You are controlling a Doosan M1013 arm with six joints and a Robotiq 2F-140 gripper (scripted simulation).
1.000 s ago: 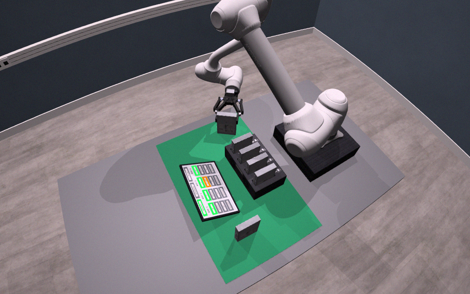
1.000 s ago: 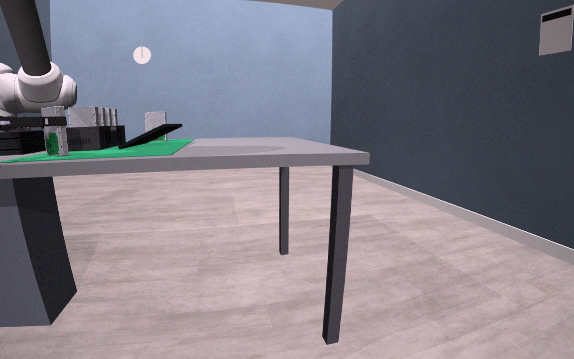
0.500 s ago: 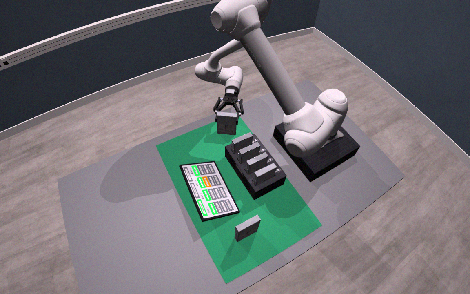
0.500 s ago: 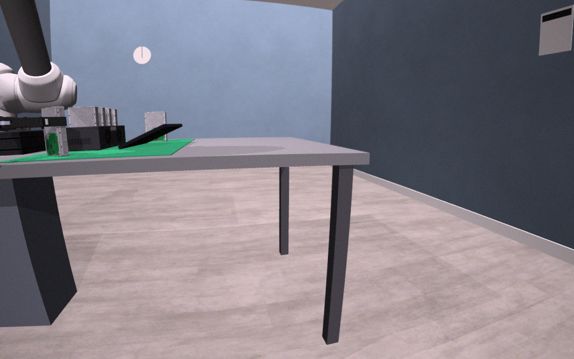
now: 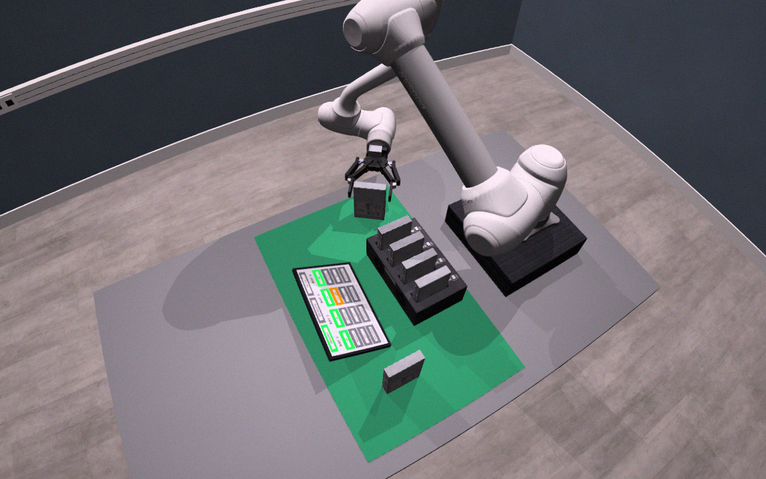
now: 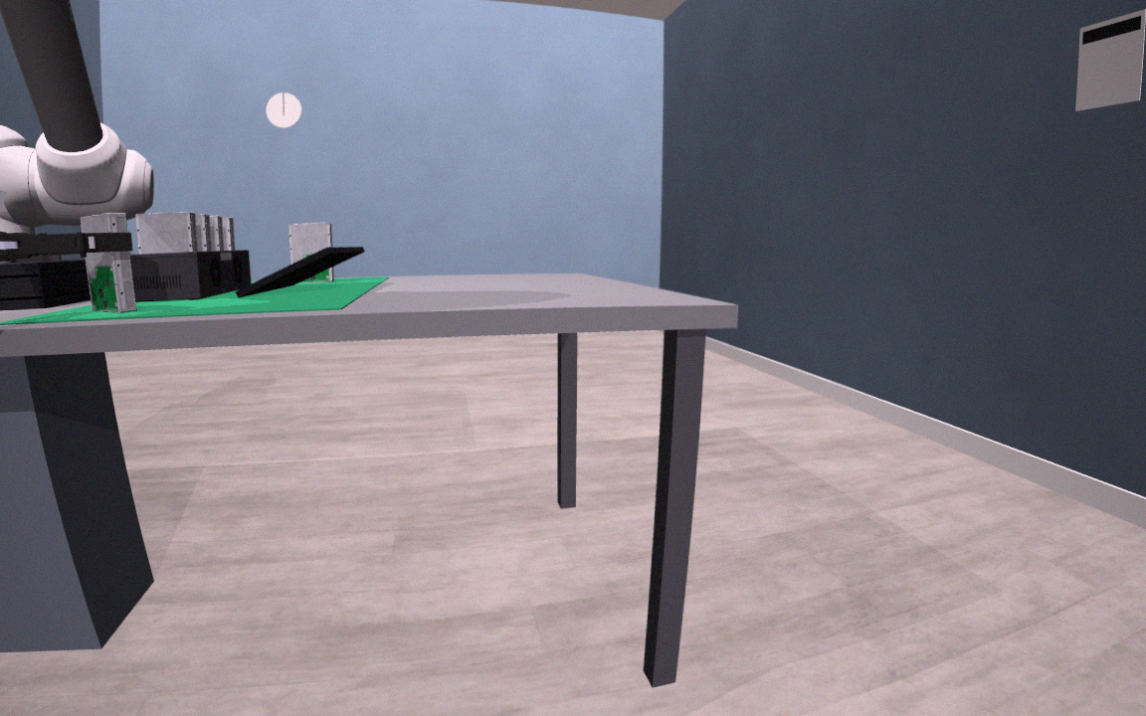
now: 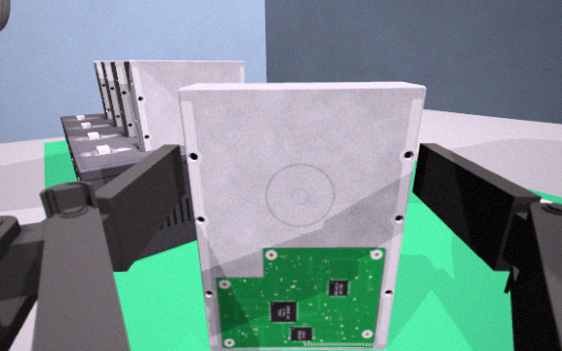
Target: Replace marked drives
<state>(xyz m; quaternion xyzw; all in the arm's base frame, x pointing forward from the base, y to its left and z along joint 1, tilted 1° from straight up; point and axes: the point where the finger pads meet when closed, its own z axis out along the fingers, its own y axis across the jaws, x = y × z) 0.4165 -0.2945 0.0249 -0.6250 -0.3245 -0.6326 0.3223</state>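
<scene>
Dark walls and a pale wood floor surround a gray table (image 5: pixel 195 369) (image 6: pixel 505 315) (image 7: pixel 486 129) bearing a green mat (image 5: pixel 445 381) (image 6: pixel 309 298) (image 7: pixel 154 302). From left to right in the top view, a tilted screen (image 5: pixel 343 311) (image 6: pixel 300 270) shows green outlines and one orange block. Beyond it, the gripper (image 5: pixel 370 189) (image 6: pixel 109 241) (image 7: pixel 299 169) stands open wide around an upright drive (image 5: pixel 369 201) (image 6: pixel 106 267) (image 7: pixel 301 146), fingers apart from its sides, gripping nothing. The drive stands on the mat near the black dock (image 5: pixel 440 305) (image 6: pixel 172 275) (image 7: pixel 110 166), which holds four upright drives. Another drive (image 5: pixel 403 372) (image 6: pixel 309 242) stands on the mat near the screen; at right, the white arm (image 5: pixel 445 119) (image 6: pixel 83 173) rises from a black base (image 5: pixel 510 283).
</scene>
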